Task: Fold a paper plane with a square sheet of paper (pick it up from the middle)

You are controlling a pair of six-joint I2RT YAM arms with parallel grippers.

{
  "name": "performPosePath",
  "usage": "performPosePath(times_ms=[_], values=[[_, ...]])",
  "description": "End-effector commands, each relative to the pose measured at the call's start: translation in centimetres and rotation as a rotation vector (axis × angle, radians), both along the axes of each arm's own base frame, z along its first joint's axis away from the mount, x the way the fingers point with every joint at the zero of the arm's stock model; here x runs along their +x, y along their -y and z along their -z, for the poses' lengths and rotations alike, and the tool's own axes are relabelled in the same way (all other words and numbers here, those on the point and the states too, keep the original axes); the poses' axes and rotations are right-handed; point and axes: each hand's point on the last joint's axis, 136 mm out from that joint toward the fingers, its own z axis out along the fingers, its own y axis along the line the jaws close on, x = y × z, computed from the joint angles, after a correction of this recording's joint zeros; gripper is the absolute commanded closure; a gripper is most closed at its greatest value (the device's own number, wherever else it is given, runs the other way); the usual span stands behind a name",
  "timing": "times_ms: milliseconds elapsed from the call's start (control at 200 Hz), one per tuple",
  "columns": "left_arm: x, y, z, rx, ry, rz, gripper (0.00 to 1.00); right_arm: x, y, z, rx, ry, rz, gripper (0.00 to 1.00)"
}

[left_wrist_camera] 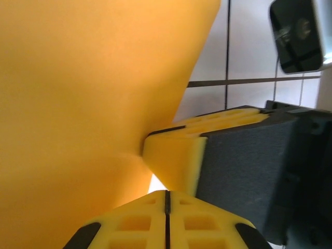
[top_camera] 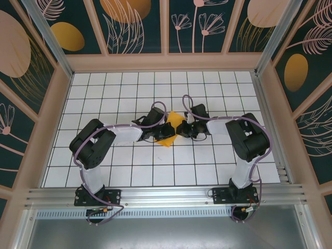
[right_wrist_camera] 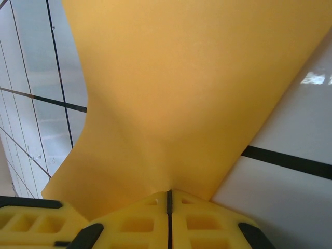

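White gridded table [top_camera: 104,161]: glossy, hard. At mid-table, btwn the two arms, was the square sheet of paper [top_camera: 175,121]: thin, matte orange-yellow, bowed in soft curves, no sharp crease visible. Prob. v. light and floppy, easy to crumple or tear, so best taken at an edge or corner w/ a light pinch on each side and kept taut. Right gripper [right_wrist_camera: 168,196], w/ ribbed yellow pads, was clamped on the sheet. Left gripper [left_wrist_camera: 167,197] had its pads pressed together right by it; couldn't tell if paper sat btwn them.
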Motion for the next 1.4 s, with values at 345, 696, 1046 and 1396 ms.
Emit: performPosePath(times_ms=[345,696,1046,1396], values=[[-1.6,-1.7,4.1,0.135,-0.065,0.012,0.92,0.4,0.8,1.1,-0.037,-0.008,0.022,0.92],[-1.7,-2.7,5.1,0.192,-0.075,-0.001,0.94,1.2,1.2,0.9,-0.041,0.008,0.032,0.93],[-2.9,-4.0,6.5,0.234,-0.116,-0.003,0.94,3.7,2.4,0.9,-0.061,0.037,0.068,0.92],[-3.2,-4.1,6.7,0.235,-0.124,-0.001,0.94,7.0,4.4,1.2,-0.086,0.059,0.122,0.92]])
